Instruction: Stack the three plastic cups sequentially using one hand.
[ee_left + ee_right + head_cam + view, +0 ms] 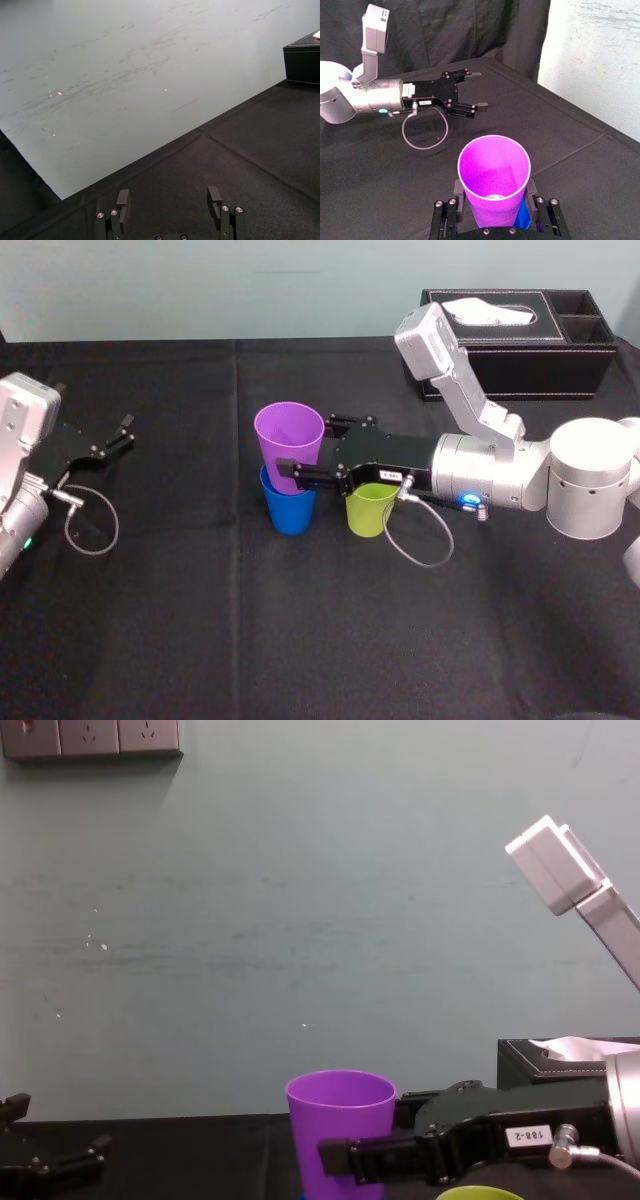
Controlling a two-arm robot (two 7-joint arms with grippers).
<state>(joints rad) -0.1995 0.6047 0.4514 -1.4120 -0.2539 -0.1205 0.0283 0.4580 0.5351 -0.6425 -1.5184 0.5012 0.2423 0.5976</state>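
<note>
The purple cup stands partly sunk in the blue cup at the table's middle. My right gripper, with a white label on its body, reaches in from the right and is shut on the purple cup, one finger on each side of it. From the right wrist view the purple cup sits between the fingers, a bit of the blue cup showing below. The lime green cup stands just right of the blue one, under the gripper's body. My left gripper rests open at the far left.
A black tissue box sits at the back right, behind the right arm's elbow. A cable loop hangs from the right wrist near the green cup. Bare black cloth lies in front of the cups and between them and the left gripper.
</note>
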